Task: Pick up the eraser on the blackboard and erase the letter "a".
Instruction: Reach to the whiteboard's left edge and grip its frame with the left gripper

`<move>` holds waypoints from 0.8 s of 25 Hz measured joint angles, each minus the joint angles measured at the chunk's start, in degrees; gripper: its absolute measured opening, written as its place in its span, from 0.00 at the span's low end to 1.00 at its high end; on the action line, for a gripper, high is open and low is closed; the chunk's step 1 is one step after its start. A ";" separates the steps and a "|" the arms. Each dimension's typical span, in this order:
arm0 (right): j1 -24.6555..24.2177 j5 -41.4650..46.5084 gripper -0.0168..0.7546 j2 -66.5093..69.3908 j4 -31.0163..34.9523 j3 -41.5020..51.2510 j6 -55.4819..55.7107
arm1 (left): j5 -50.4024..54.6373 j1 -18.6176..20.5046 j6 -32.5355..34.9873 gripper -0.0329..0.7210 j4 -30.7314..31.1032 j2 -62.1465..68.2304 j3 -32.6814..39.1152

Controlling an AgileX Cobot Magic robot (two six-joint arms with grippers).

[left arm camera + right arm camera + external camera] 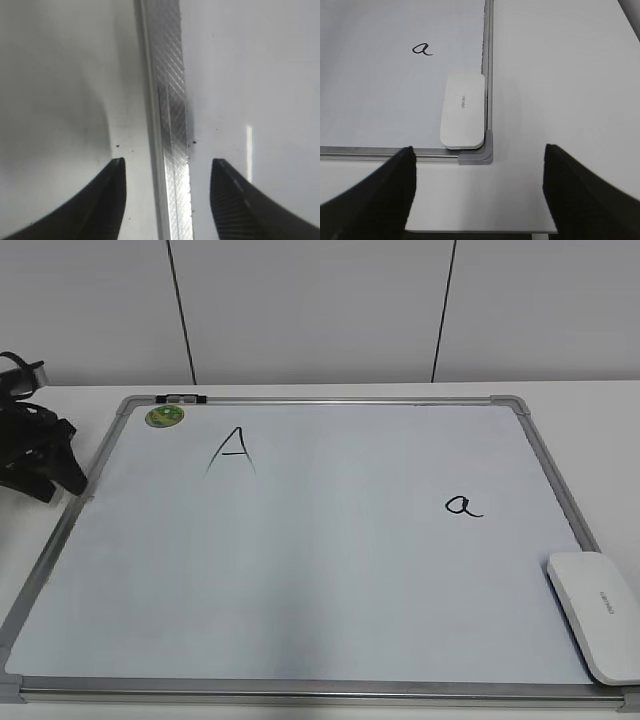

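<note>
The white eraser [595,613] lies flat in the near right corner of the blackboard [300,580]; it also shows in the right wrist view [464,111]. The lowercase letter "a" [463,505] is written in black on the board's right half, and shows in the right wrist view [422,48]. My right gripper [479,187] is open and empty, over bare table short of the board's corner; it is out of the exterior view. My left gripper [167,192] is open and empty, straddling the board's left frame rail [170,100]; its arm [35,455] sits at the far left.
A capital "A" [232,450] is written at the board's upper left. A round green magnet [165,417] and a small black clip [181,398] sit at the top left corner. The grey corner piece [481,154] borders the eraser. The table's front edge [480,231] is near.
</note>
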 joint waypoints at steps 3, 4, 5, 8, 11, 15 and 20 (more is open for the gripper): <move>0.00 0.00 0.78 0.00 0.00 0.00 0.00 | 0.00 0.45 0.21 0.49 -0.22 0.08 -0.02; 0.00 0.00 0.78 0.00 0.00 0.00 0.00 | 0.00 0.45 0.36 0.48 -0.35 0.08 -0.12; 0.00 0.00 0.78 0.00 0.00 0.00 0.00 | 0.00 0.56 0.34 0.47 -0.44 0.12 -0.12; 0.00 0.00 0.78 0.00 0.00 0.00 0.00 | -0.10 0.93 0.34 0.45 -0.57 0.21 -0.12; 0.00 0.00 0.78 0.00 0.00 0.00 0.00 | -0.32 0.92 0.34 0.43 -0.57 0.21 -0.24; 0.00 0.00 0.78 0.00 0.00 0.00 0.00 | -0.43 0.92 0.34 0.40 -1.04 0.33 -0.24; 0.00 0.00 0.78 0.00 0.00 0.00 0.00 | -0.09 0.92 0.34 0.39 -2.01 2.46 -0.52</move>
